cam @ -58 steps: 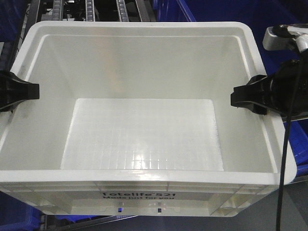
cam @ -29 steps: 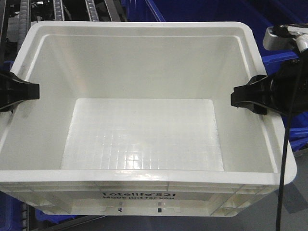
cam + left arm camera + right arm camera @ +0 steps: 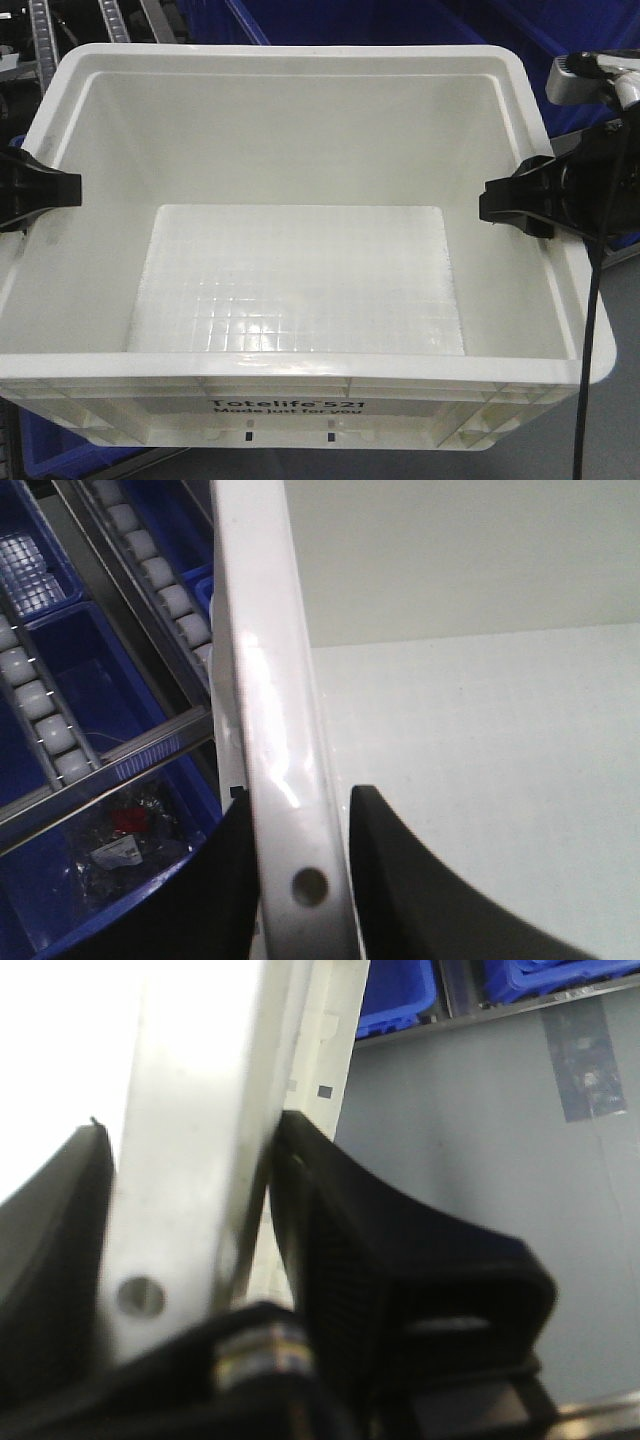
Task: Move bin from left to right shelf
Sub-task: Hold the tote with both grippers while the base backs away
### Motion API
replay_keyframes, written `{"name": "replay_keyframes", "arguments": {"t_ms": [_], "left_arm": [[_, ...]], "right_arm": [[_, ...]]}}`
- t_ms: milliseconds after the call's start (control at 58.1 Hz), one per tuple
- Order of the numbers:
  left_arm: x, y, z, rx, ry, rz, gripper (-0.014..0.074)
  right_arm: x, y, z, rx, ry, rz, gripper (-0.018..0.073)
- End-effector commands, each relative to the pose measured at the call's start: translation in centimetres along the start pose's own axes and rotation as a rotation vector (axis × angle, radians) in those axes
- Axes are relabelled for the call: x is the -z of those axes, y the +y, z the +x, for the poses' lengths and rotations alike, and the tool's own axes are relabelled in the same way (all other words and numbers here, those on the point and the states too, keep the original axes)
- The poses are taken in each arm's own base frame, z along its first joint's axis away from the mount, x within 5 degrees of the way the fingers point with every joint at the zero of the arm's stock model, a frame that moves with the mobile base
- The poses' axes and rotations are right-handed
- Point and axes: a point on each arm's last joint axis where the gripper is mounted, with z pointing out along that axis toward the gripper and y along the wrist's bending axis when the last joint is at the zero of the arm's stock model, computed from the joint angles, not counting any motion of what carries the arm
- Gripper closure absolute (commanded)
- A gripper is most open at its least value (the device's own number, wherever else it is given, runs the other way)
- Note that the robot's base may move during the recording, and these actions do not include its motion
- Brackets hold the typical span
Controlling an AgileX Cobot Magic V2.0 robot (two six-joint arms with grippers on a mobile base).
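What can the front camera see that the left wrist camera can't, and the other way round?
Front view only: the whole bin, its Totelife 521 print, gridded floor, and the right gripper clamping the opposite rim. Left wrist only: a small hole in the rim, and a clear packet in a blue bin alongside. Both: the left gripper clamped on the bin's rim.

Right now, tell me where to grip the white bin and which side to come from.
Grip the bin by its rim, midway along each short wall, one gripper from either side, one finger inside, one outside. The walls are thin and the top open. The left gripper and right gripper hold it so.
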Motion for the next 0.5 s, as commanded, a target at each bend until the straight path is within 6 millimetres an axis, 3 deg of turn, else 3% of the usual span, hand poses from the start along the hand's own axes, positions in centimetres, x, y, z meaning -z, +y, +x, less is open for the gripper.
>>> {"name": "replay_keyframes", "arguments": {"t_ms": [0, 482], "left_arm": [[1.88, -0.37, -1.96, -0.067, -0.182, 0.012, 0.0603], [1.88, -0.37, -1.96, -0.067, -0.182, 0.012, 0.0603]], "right_arm": [[2.20, 0.35, -1.76, 0.057, -0.179, 0.008, 0.0564], [2.20, 0.35, -1.76, 0.057, -0.179, 0.008, 0.0564]]}}
